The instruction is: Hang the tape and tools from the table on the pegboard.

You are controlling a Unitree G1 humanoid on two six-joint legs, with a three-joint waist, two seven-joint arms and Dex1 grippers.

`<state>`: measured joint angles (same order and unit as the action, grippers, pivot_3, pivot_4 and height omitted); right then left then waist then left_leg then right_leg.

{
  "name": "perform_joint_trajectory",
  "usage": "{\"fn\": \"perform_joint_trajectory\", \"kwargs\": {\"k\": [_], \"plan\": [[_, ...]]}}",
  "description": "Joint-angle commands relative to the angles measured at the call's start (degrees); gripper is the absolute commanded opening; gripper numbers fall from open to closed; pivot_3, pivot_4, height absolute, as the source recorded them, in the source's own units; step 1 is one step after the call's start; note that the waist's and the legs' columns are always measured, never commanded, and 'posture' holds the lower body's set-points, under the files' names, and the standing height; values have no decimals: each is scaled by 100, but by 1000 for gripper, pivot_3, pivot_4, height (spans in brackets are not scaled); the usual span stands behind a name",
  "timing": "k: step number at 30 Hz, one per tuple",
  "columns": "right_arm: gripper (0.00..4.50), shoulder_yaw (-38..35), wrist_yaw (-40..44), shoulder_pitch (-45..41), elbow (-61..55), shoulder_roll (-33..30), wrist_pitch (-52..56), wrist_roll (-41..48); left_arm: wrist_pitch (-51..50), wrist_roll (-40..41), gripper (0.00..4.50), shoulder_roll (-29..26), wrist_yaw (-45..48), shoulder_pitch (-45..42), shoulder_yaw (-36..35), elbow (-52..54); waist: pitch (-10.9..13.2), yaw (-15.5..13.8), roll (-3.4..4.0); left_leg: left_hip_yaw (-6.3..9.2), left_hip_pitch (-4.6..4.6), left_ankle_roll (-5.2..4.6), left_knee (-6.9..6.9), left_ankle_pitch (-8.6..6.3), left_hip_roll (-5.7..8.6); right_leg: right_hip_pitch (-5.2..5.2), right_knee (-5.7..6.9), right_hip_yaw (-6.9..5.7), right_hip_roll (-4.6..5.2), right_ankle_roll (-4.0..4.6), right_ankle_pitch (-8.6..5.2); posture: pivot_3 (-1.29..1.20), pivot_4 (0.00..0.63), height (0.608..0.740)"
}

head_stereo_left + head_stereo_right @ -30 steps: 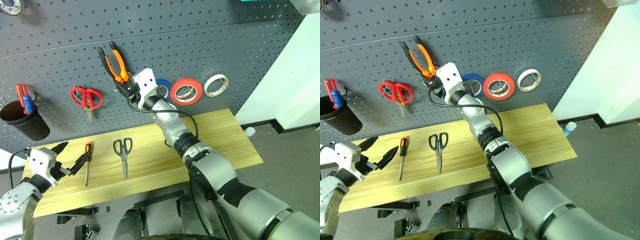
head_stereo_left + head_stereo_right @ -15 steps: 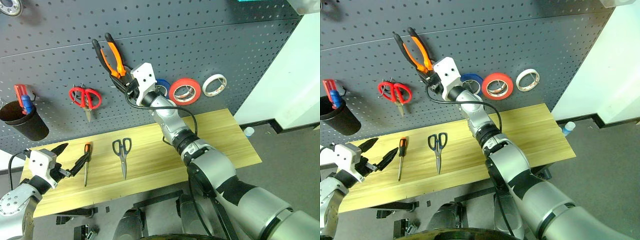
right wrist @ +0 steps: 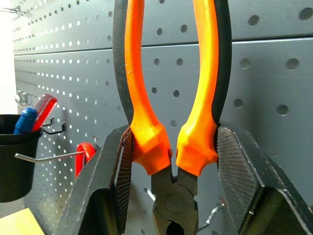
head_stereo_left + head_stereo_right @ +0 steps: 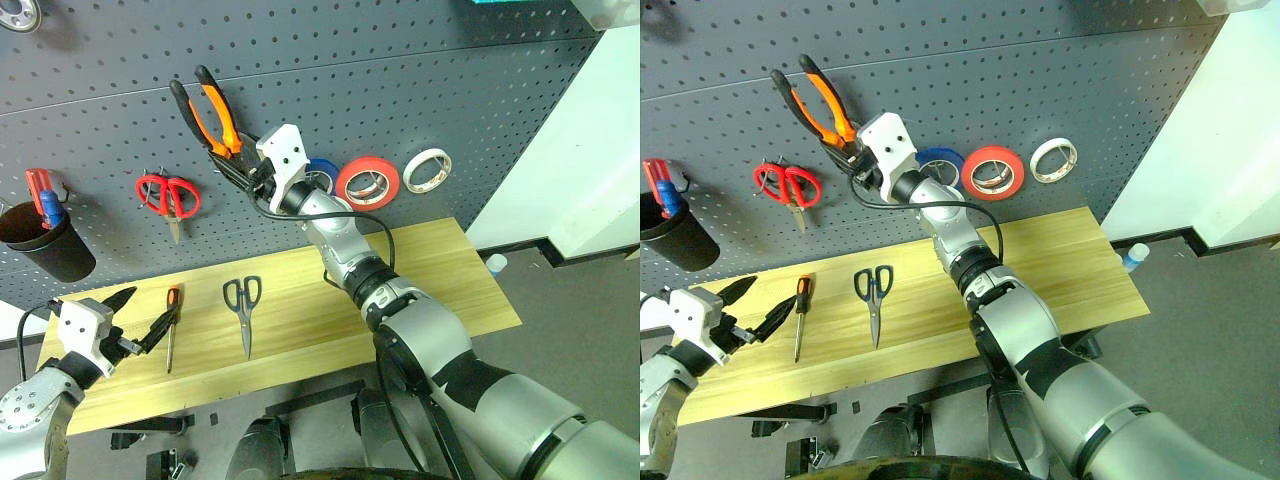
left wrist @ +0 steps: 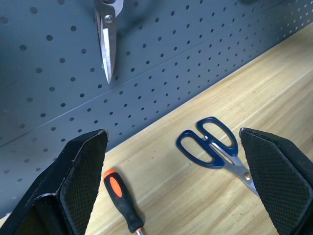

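Orange-and-black pliers [image 4: 207, 117] had swung further left across the pegboard [image 4: 420, 80] in my right end effector [image 4: 240, 170], handles up, so hooking them was close. Tape rolls [image 4: 368, 182] already hung right of it; red scissors [image 4: 169, 194] hung left. My right wrist view showed fingers [image 3: 111, 181] pinching the pliers above a wire hook [image 3: 212, 214]. My left end effector [image 5: 176, 181] stayed spread, with the screwdriver [image 5: 122, 200] and dark scissors [image 5: 210, 147] on the table [image 5: 274, 88] between its fingers.

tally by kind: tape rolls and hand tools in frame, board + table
Tape rolls: 3, blue, red, white
Scissors: 2, red-handled, dark-handled
Pliers: 1
Screwdriver: 1
Total: 7
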<state>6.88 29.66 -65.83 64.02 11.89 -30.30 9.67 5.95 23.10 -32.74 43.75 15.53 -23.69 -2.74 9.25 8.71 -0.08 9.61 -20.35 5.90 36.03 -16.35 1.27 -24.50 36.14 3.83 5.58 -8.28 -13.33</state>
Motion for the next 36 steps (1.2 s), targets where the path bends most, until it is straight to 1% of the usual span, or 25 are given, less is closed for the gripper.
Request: {"fn": "perform_joint_trajectory", "kwargs": {"k": [1,10,17,21,36], "plan": [[2098,67,87,30,-487,1204,-92,89,115,-16,4500,2,14,-11,-62,36,0,-3,0,0,0,0,0,0,0,0,0,0,0,0,0,-21,143,738],[2098,180,240,135,-820,1208,-66,247,116,-25,4500,-20,53,-66,-62,-45,0,-6,0,0,-1,0,-1,0,0,-1,-2,0,0,0,0,-24,142,738],[2098,54,-27,-298,-455,1163,-52,214,123,-34,4500,-16,42,-110,-47,-61,0,-6,-1,0,-1,0,-1,0,0,-1,-1,0,0,0,0,-22,139,738],[2098,38,-315,-434,-145,1160,-59,89,124,-29,4500,-17,34,-81,-64,-33,0,-4,0,0,0,0,-2,0,0,-1,-1,0,0,0,0,-15,138,738],[2098,-171,-547,-750,435,1065,-89,-101,101,6,4500,-23,65,-11,-76,86,1,-11,1,0,-2,0,-5,0,-1,-4,-3,-1,0,2,-1,-5,141,738]]}}
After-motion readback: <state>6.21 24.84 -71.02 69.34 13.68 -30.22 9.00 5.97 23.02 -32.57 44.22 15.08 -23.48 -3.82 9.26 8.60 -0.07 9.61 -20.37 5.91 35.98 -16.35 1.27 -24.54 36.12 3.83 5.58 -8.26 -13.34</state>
